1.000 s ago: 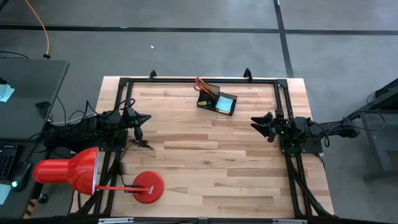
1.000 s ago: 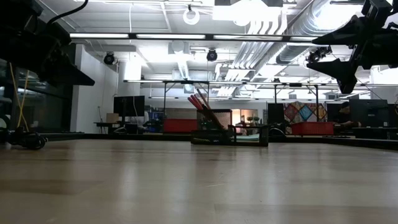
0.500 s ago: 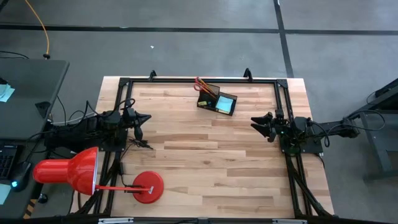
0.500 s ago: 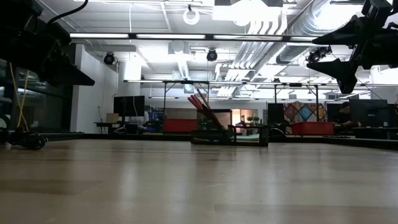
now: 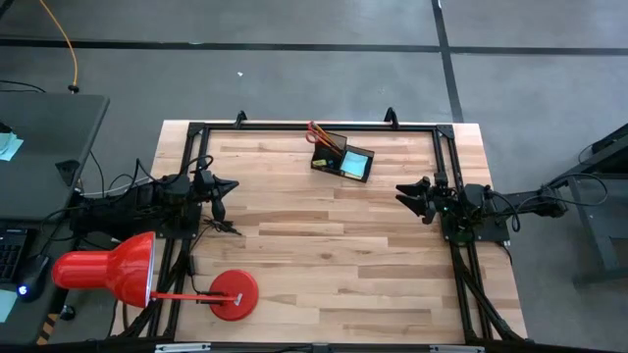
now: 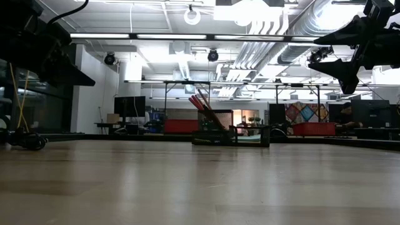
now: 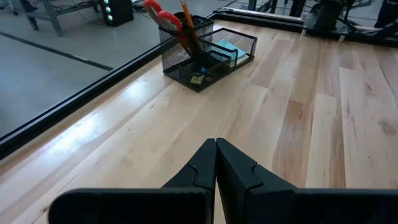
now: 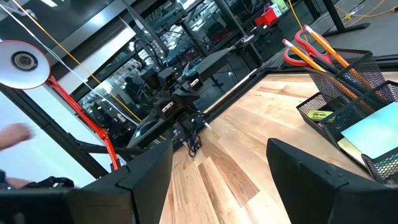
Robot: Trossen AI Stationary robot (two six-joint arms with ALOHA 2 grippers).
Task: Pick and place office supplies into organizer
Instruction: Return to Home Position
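The black mesh organizer (image 5: 342, 159) stands near the table's far edge. Its taller compartment (image 7: 185, 42) holds red-handled scissors (image 7: 160, 11) and orange pencils (image 8: 316, 41), which stick up out of it. A blue sticky-note pad (image 8: 375, 135) and a yellow one (image 8: 350, 147) lie in the lower tray. My left gripper (image 5: 228, 185) hovers shut at the table's left side. My right gripper (image 5: 404, 192) hovers open at the right side. Both are far from the organizer and hold nothing.
A big red desk lamp (image 5: 108, 272) stands with its round base (image 5: 234, 293) at the table's near left corner. A black frame (image 5: 314, 126) runs along the table's far, left and right edges. Bare wood (image 5: 334, 245) lies between the two arms.
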